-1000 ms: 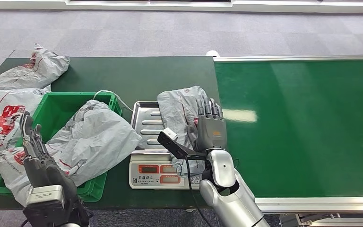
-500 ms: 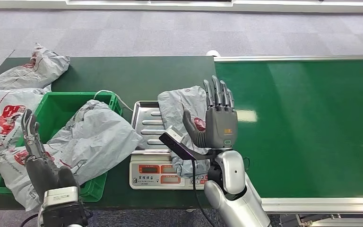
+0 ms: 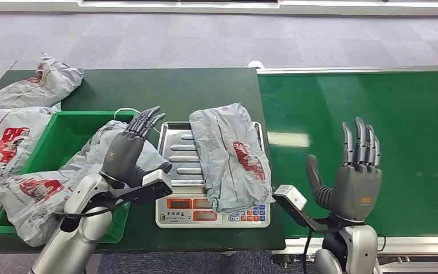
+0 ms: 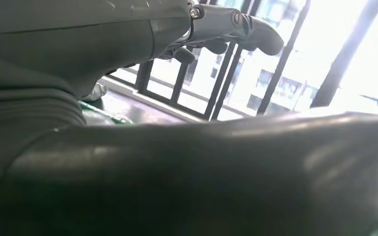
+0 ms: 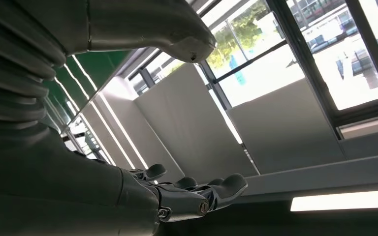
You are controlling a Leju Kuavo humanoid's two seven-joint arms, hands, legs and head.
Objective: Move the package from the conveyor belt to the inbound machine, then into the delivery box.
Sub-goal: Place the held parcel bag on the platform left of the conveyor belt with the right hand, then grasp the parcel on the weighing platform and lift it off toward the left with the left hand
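In the head view, a grey package (image 3: 232,157) with a red mark is being carried by the steel tray of the weighing scale (image 3: 174,147), lying lengthwise over the tray's right half and drooping over part of the near keypad. The scale is being supported by a dark green table (image 3: 171,91), just left of the green conveyor belt (image 3: 370,103), whose surface is being shown bare. The right hand (image 3: 351,177) is being held upright above the near part of the belt, well apart from the package, with its fingers extended close together, the thumb spread aside, and nothing being gripped. The left hand (image 3: 126,153) is being held over a crumpled grey bag (image 3: 111,171) that is hanging over the right rim of the green box (image 3: 63,128) at the left; its fingers are being stretched toward the tray and nothing is being grasped, though contact with the bag cannot be told. More grey bags (image 3: 11,125) are being kept at the table's far left.

In the left wrist view, the left hand (image 4: 167,64) is being shown dark and blurred, with fingertips (image 4: 256,34) extended before bright window bars and nothing being held.

In the right wrist view, the right hand (image 5: 128,98) is being shown with the thumb and fingers (image 5: 216,189) spread apart, nothing being seen between them, before windows and a white wall.
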